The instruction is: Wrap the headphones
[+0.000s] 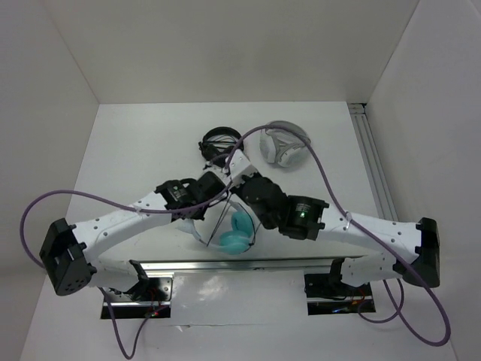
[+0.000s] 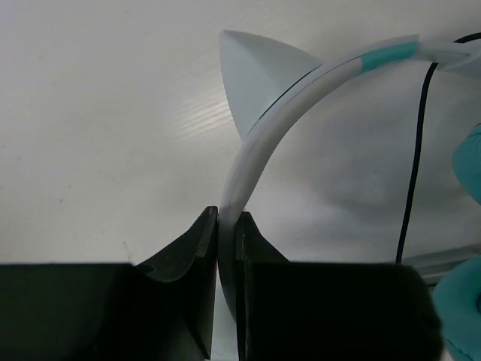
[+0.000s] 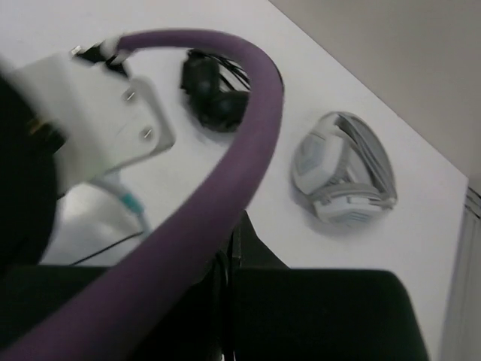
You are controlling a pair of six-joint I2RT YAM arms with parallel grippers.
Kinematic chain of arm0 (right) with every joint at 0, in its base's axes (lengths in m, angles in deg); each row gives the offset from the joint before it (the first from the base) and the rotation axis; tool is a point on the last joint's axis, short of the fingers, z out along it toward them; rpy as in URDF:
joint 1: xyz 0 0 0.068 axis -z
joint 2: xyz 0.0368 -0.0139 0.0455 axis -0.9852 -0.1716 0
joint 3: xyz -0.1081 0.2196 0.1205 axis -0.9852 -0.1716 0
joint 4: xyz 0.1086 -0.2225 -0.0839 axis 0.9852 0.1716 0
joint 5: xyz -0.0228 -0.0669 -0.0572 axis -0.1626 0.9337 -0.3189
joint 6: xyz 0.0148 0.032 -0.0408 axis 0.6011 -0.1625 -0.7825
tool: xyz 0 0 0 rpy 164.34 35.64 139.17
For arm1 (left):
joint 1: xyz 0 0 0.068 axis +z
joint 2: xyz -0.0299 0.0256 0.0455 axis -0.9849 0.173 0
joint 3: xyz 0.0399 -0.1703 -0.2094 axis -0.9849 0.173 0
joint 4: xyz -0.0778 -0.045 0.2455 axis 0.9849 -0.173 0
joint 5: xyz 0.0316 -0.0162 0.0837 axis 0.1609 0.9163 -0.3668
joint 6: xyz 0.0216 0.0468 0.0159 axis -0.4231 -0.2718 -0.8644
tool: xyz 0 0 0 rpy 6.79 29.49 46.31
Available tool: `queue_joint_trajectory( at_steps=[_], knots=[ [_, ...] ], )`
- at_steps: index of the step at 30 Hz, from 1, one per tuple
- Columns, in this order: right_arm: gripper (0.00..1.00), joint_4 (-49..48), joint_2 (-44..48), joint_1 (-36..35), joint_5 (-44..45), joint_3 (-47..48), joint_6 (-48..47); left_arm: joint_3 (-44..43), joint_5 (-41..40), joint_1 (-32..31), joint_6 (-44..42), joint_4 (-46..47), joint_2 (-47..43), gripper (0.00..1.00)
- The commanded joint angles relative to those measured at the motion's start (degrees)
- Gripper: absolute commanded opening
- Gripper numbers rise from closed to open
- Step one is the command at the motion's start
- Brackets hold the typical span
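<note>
- The headphones (image 1: 234, 238) are at the near middle of the table (image 1: 135, 150), just beyond the metal rail (image 1: 225, 264) and between the two arms; the teal ear cups lie close together
- Headband (image 2: 255, 135): pale white with a short teal stripe near its upper end, seen from the left wrist as an arch rising out of the fingers; one cat-ear point (image 2: 259, 79) stands on its outer edge
- Thin black cable (image 2: 413, 150): it hangs beside the headband and crosses it near the band's upper end, with a teal ear cup (image 2: 470, 169) at the right edge of that view
- Left gripper (image 2: 228, 219): both fingers pressed onto the headband, pinching it flat between them
- Right gripper (image 3: 234, 252): the dark fingers look close together, but a thick purple cable (image 3: 248, 150) crosses in front, so I cannot tell whether they are holding anything
- Left arm (image 1: 128, 218) and right arm (image 1: 368, 229): both reach in to the table's centre, their wrists meeting just behind the ear cups
- Black headphones (image 1: 218, 141): farther back on the table, apart from the teal pair
- Grey-white headphones (image 1: 284, 145): to the right of the black pair, not touching them
</note>
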Motion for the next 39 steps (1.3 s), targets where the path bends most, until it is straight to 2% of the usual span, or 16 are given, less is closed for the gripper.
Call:
queue_joint_trajectory(
  at_steps=[1,5,10,15,22,28,33,35,37,38,39],
  knots=[
    [0.00,2.4,4.4,5.8,-1.0,4.2,-4.2,-0.6,-0.1,-7.1,-1.5,0.1,-0.2,0.00],
    [0.00,1.7,6.4,12.9,-4.8,0.9,-5.3,0.0,2.6,-12.3,-1.4,0.1,-4.1,0.00],
    [0.00,0.0,7.8,16.5,-5.4,-1.5,-3.5,1.9,6.0,-12.8,-2.0,0.1,-13.0,0.00],
    [0.00,-1.2,7.3,19.4,-10.5,-2.7,-1.7,1.9,10.5,-12.8,-2.6,0.9,-19.7,0.00],
    [0.00,-7.3,5.4,22.6,-22.7,-7.6,2.3,-7.1,9.0,-12.8,-0.7,-5.7,-23.5,0.00],
    [0.00,-15.8,-0.6,23.2,-29.6,-10.7,6.2,-16.5,9.6,-12.8,1.2,-7.7,-26.4,0.00],
    [0.00,-24.6,-4.0,23.2,-41.2,-13.6,10.1,-20.3,11.1,-12.8,2.6,-7.1,-26.9,0.00],
    [0.21,-31.1,-4.7,23.2,-47.1,-15.0,12.3,-20.9,11.1,-12.8,3.8,-6.5,-26.9,0.00],
    [0.31,-35.9,-5.3,23.2,-50.6,-17.3,14.1,-21.5,11.1,-12.8,4.5,-5.2,-26.4,0.00],
    [0.38,-42.1,-6.0,23.2,-53.2,-18.4,16.3,-22.1,11.1,-12.8,5.4,-5.2,-25.7,0.00],
    [0.38,-45.4,-6.5,23.2,-54.1,-20.7,17.3,-22.1,10.6,-12.8,6.1,-4.7,-25.7,0.00]
  ],
)
